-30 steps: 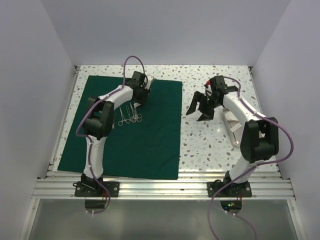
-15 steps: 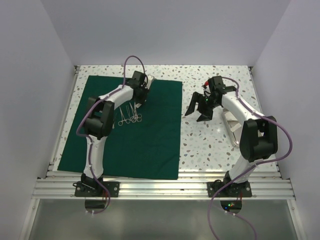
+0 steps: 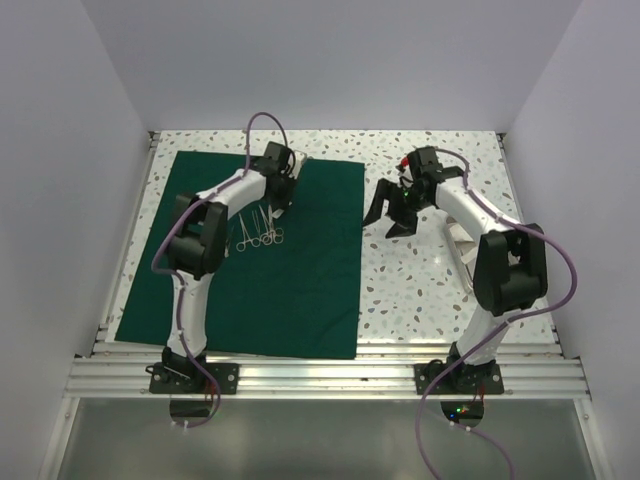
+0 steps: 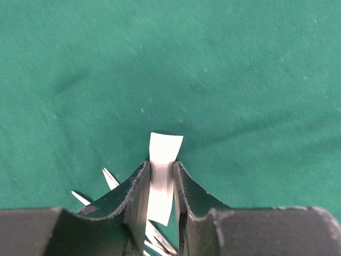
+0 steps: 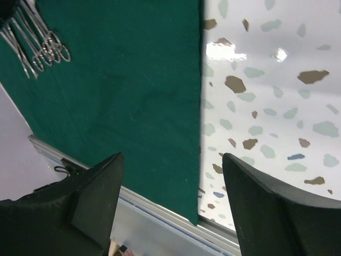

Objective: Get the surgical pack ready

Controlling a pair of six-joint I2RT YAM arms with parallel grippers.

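Observation:
The surgical pack (image 3: 290,280) is a dark green cloth spread flat on the left half of the table. Several steel instruments (image 3: 261,234) lie on it. My left gripper (image 3: 281,201) hangs over the cloth's far part, just behind the instruments. In the left wrist view it (image 4: 161,172) is shut on a thin white strip (image 4: 165,146), whose end sticks out past the fingertips above the cloth (image 4: 240,80). My right gripper (image 3: 387,211) is open and holds nothing, over the terrazzo just right of the cloth. The right wrist view shows its jaws (image 5: 173,156) spanning the cloth's right edge (image 5: 201,133).
A steel tray (image 3: 463,262) lies at the right, mostly hidden behind the right arm. The instruments' tips (image 4: 109,177) show beside the left fingers. An aluminium rail (image 3: 330,352) runs along the table's near edge. White walls close in the sides and back.
The left jaws have closed in on the white strip. The right gripper has swung left and a little farther back, towards the cloth's right edge.

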